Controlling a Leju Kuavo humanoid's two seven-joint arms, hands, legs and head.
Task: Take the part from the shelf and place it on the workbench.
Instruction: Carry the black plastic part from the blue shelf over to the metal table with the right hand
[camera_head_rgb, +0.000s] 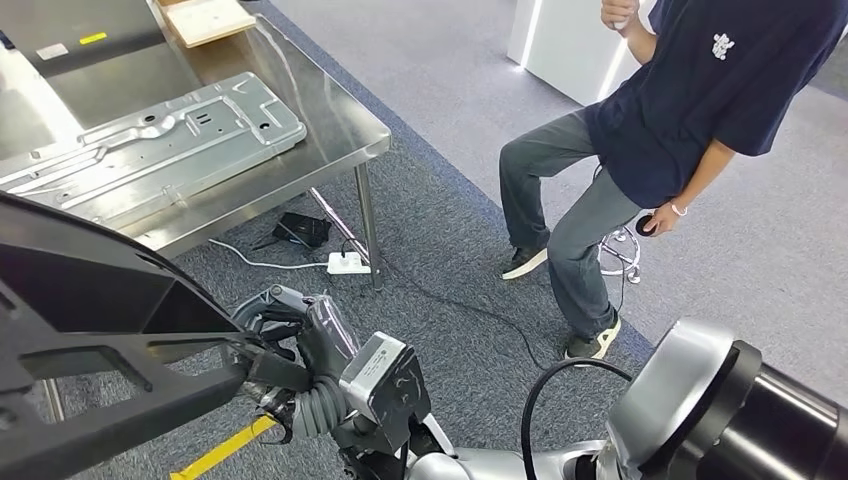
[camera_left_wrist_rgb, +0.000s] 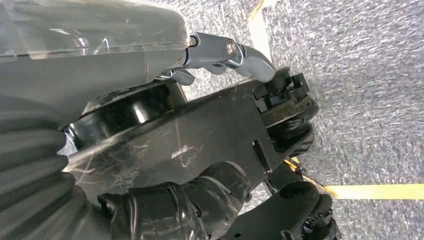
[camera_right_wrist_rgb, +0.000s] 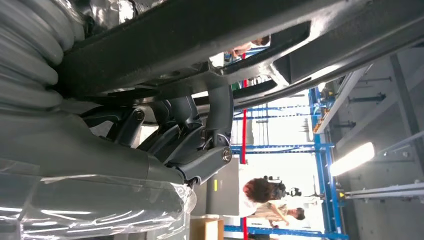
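I carry a large black part (camera_head_rgb: 90, 300) at the lower left of the head view, over the carpet in front of the workbench (camera_head_rgb: 340, 120). My right hand (camera_head_rgb: 290, 345) grips its near edge, and in the right wrist view its dark fingers (camera_right_wrist_rgb: 200, 130) curl around a bar of the part (camera_right_wrist_rgb: 175, 25). In the left wrist view my left hand (camera_left_wrist_rgb: 165, 60) holds the scratched black part (camera_left_wrist_rgb: 210, 130), thumb (camera_left_wrist_rgb: 235, 52) on one face and dark fingers (camera_left_wrist_rgb: 200, 200) on the other.
A silver sheet-metal panel (camera_head_rgb: 150, 150) lies on the steel workbench, with a wooden board (camera_head_rgb: 205, 18) at its far end. Under the bench lie a power strip (camera_head_rgb: 348, 263) and a black box (camera_head_rgb: 303, 229). A person (camera_head_rgb: 640, 130) sits to the right. Yellow tape (camera_head_rgb: 225, 450) marks the carpet.
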